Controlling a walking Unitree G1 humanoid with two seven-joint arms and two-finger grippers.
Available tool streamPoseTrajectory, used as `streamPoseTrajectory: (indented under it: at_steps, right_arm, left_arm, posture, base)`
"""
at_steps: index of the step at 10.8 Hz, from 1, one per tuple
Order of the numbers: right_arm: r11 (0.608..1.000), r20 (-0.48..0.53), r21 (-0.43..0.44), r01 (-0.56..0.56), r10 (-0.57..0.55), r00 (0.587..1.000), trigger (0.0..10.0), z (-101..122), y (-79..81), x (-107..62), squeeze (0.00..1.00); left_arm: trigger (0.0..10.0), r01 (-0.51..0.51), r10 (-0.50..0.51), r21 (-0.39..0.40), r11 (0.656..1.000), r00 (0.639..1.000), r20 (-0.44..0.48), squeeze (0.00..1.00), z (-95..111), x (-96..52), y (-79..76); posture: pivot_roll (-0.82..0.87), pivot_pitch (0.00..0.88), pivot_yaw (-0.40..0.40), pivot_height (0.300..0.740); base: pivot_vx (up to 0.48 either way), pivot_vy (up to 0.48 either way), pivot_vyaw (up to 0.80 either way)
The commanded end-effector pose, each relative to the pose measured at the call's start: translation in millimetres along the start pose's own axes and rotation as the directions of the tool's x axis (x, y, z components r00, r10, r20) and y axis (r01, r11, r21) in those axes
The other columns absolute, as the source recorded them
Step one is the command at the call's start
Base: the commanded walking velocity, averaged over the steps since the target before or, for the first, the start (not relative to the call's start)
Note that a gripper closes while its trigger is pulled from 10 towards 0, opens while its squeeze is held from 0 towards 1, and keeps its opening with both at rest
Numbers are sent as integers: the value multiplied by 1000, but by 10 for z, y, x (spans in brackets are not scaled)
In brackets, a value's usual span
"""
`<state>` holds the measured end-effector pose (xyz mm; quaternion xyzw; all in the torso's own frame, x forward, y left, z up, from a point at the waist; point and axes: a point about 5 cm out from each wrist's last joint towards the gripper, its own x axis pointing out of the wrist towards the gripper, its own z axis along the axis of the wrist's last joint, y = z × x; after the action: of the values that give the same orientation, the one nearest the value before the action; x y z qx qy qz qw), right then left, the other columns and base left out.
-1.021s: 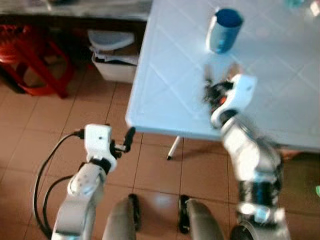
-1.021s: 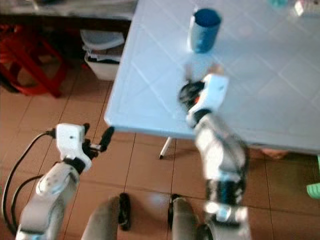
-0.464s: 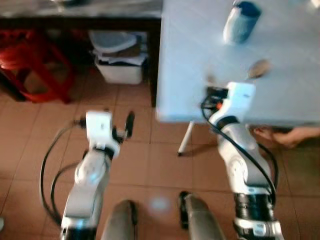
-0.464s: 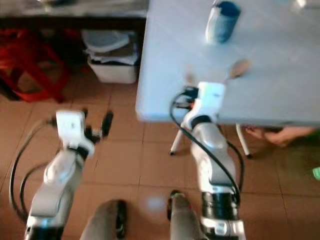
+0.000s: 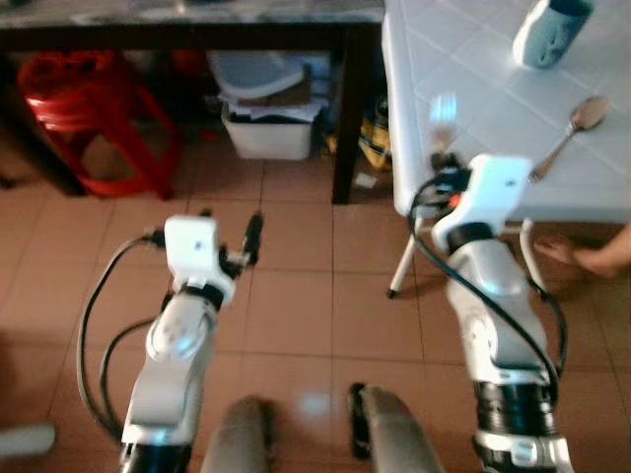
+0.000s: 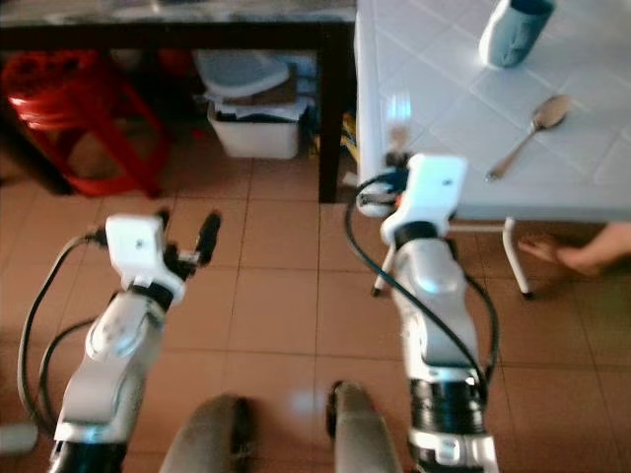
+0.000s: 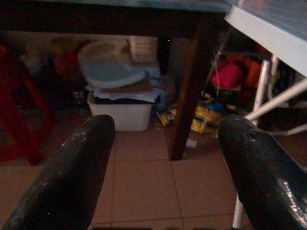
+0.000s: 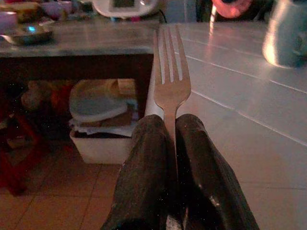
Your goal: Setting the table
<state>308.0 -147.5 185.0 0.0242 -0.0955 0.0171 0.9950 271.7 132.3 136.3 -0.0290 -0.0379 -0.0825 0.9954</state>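
The floor was covered with brown-red tiles. A dark table was placed beside a white tiled table. Under the dark one, a red stool and a white box were kept.

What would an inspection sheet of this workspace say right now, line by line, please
Surface: white tiled table, its corner near the right gripper.
Job's things: fork pinched level in the right gripper, over the table's edge; spoon lying on the table; blue cup standing beyond the spoon.
Clutter: nothing seen on the table besides these.
Grippers: right shut on the fork; left gripper open, empty, over the floor.
Cables: black cables looping beside the left arm and along the right arm.
Surroundings: tiled floor, red stool, white bin under a dark table, a person's bare foot under the white table.
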Motion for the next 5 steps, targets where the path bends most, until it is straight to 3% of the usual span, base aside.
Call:
streamPoseTrajectory:
  at_steps: [1, 5]
  right_arm:
    - [999, 36, 3, -35, 35, 999, 0, 62, 104, -6, 0]
    - [995, 68, -37, -88, 91, 994, 0, 71, 204, -7, 0]
  left_arm:
    - [10000, -29, 29, 6, 1000, 999, -19, 0, -54, -50, 75]
    - [10000, -56, 55, 28, 998, 998, 44, 0, 73, 13, 117]
  posture:
    - [-59, 225, 32, 740]
    - [-48, 234, 21, 740]
  base:
    - [442, 0, 0]
    - [451, 0, 0]
